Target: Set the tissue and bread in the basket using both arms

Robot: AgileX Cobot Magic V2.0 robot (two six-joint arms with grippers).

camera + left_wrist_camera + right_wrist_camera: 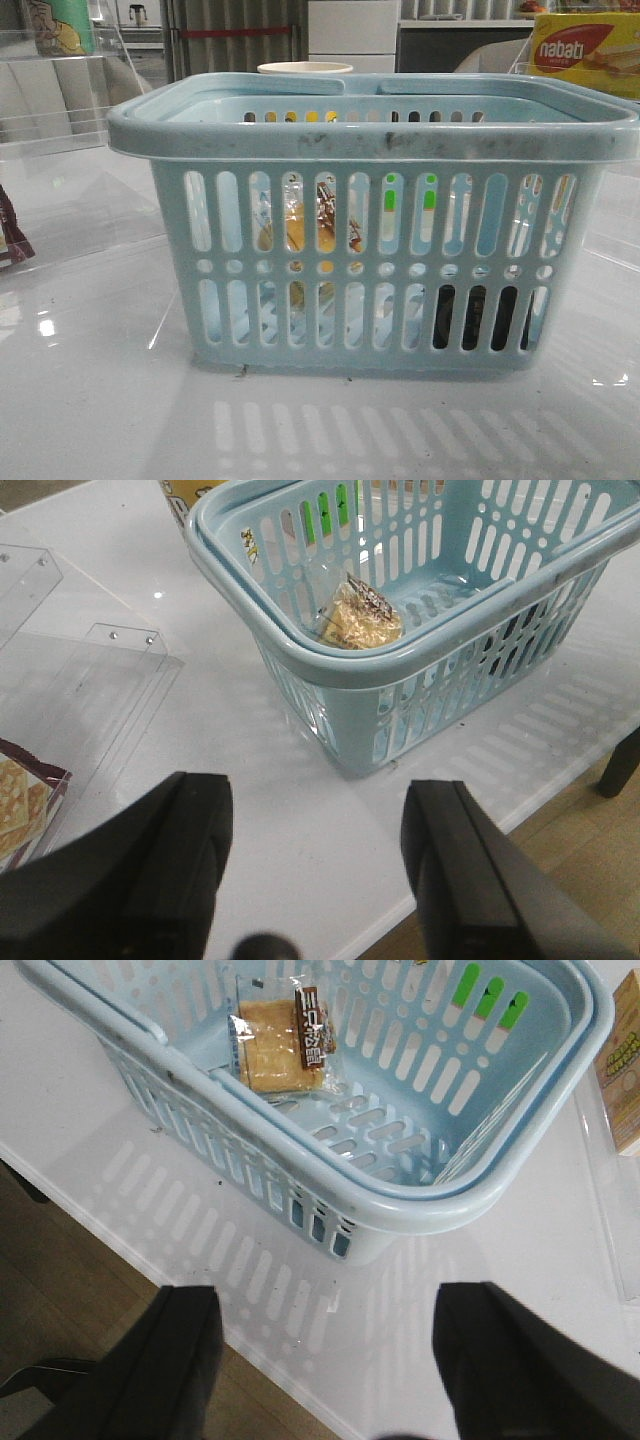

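Note:
The light-blue basket (370,140) stands mid-table and shows in the left wrist view (400,670) and the right wrist view (400,1200). The bread (280,1045), golden-brown in a clear packet with a dark label, lies on the basket floor (362,620) and shows through the slots (298,230). A dark shape behind the low right slots (475,318) looks like the tissue pack inside the basket. My left gripper (318,810) and right gripper (330,1310) are both open and empty, held over the table's front edge, short of the basket.
A yellow-and-red nabati box (585,50) stands at the back right, on a clear stand. Clear acrylic stands (110,680) are to the left. A waffle snack packet (25,800) lies at the far left. A white cup rim (305,68) shows behind the basket.

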